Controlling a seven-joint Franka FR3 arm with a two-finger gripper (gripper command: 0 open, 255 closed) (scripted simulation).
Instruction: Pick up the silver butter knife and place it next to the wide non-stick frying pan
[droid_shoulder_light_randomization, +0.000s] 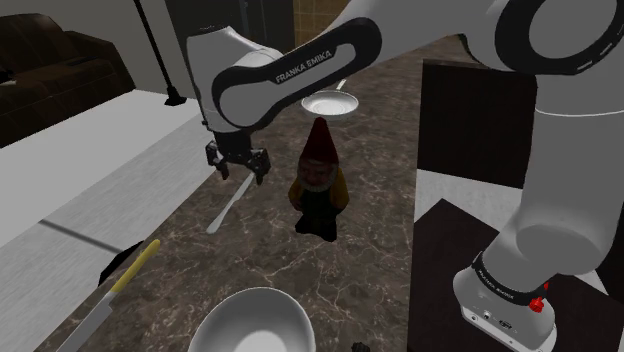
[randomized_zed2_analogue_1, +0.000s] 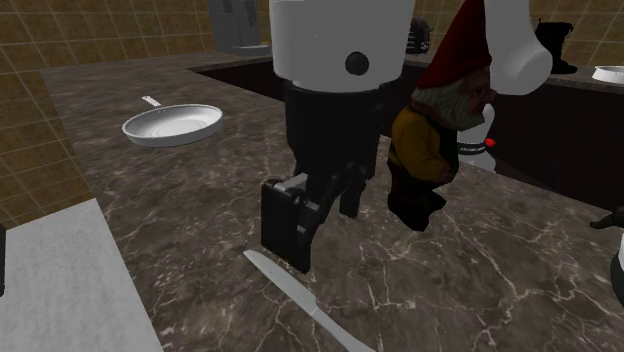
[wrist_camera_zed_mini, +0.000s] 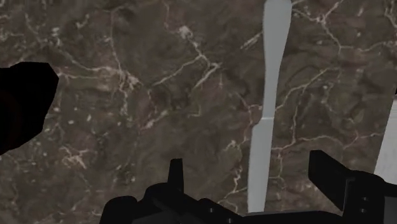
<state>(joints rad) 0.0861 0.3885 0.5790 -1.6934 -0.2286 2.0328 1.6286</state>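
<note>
A silver butter knife (droid_shoulder_light_randomization: 228, 208) lies flat on the dark marble counter (droid_shoulder_light_randomization: 250, 250), and it also shows in the second exterior view (randomized_zed2_analogue_1: 300, 300). My black gripper (droid_shoulder_light_randomization: 240, 170) hovers just above the knife, open with nothing held. In the wrist view the butter knife (wrist_camera_zed_mini: 267, 114) runs lengthwise on the counter below the gap between the fingers (wrist_camera_zed_mini: 175, 175), nearer one finger, and neither finger touches it. In the second exterior view the gripper (randomized_zed2_analogue_1: 320, 225) hangs a little above the blade. The pale frying pan (droid_shoulder_light_randomization: 330, 103) sits farther back on the counter, also visible in the second exterior view (randomized_zed2_analogue_1: 172, 124).
A red-hatted garden gnome (droid_shoulder_light_randomization: 320, 180) stands close to the gripper, between knife and stand. A white bowl (droid_shoulder_light_randomization: 255, 322) and a yellow-handled knife (droid_shoulder_light_randomization: 120, 290) lie near the front edge. A pale floor lies beyond the marble counter's edge on the shoulder view's left.
</note>
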